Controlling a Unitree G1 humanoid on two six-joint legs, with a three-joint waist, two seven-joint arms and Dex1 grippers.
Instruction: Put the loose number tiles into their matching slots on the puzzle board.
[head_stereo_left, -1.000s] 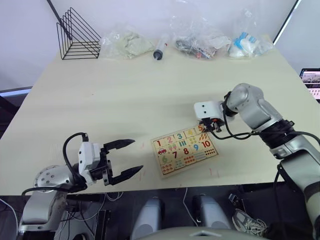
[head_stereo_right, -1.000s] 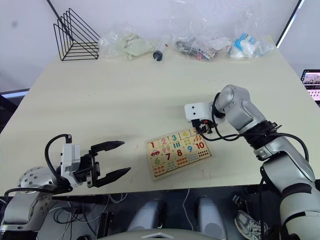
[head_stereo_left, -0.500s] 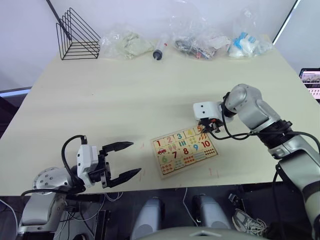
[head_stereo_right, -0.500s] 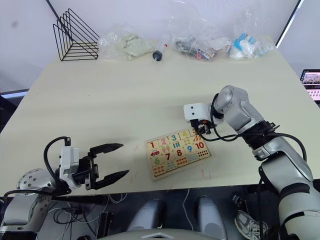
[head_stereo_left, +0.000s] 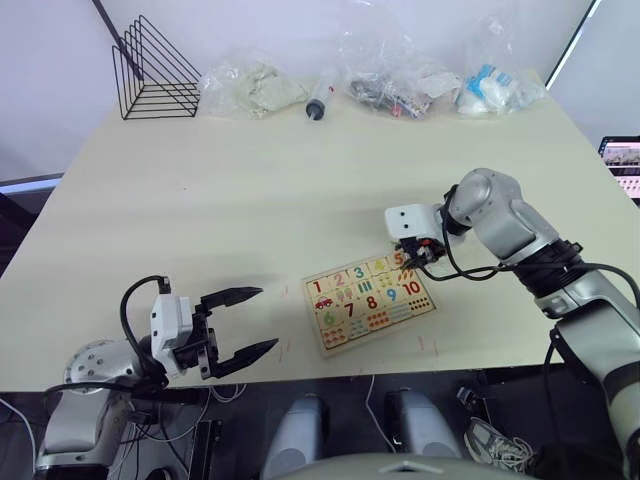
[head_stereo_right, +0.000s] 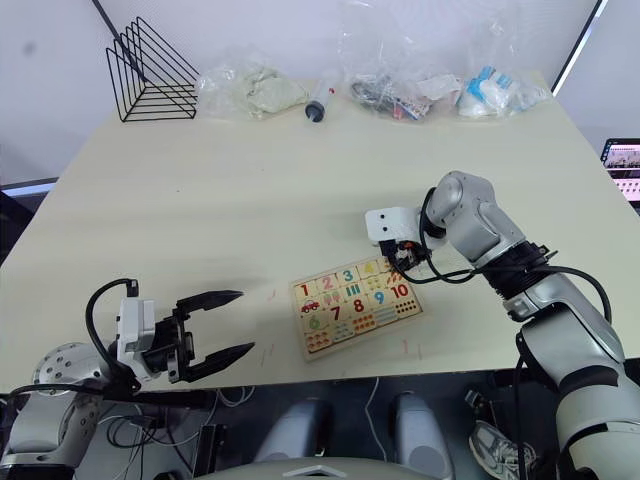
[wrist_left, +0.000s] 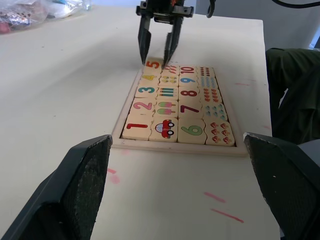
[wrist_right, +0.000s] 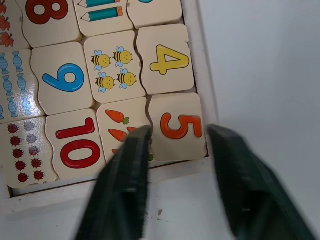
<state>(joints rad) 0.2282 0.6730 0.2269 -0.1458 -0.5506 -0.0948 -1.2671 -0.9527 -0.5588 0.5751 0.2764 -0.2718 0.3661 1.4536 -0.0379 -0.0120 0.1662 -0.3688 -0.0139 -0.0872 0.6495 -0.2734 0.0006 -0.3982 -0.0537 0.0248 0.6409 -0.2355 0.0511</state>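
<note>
The puzzle board (head_stereo_left: 369, 299) lies flat on the pale worktop (head_stereo_left: 300, 190) near its front edge, turned a little askew, with tiles 1 to 5 seated in the row of slots along its far long edge. The 5 tile (wrist_right: 180, 126) sits in the corner slot, flush beside the 4 tile (wrist_right: 169, 59), and the 1 tile (wrist_left: 137, 127), 2 tile (wrist_left: 142, 106) and 3 tile (wrist_left: 148, 91) fill the rest of that row. The right gripper (wrist_left: 159, 50) stands over the board's corner at about 1 o'clock from the board's middle, its fingers (wrist_right: 125, 190) parted and straddling the 5 tile, their tips at the tile's two sides; whether they touch it I cannot tell. The left gripper (head_stereo_left: 243, 322) hangs over the worktop near its front edge at about 9 o'clock from the board, well apart from it, fingers spread wide and empty, aimed toward the board. Along the far edge of the worktop sit a black wire rack (head_stereo_left: 155, 72), a syringe (head_stereo_left: 319, 98) and several clear plastic bags (head_stereo_left: 400, 80).
</note>
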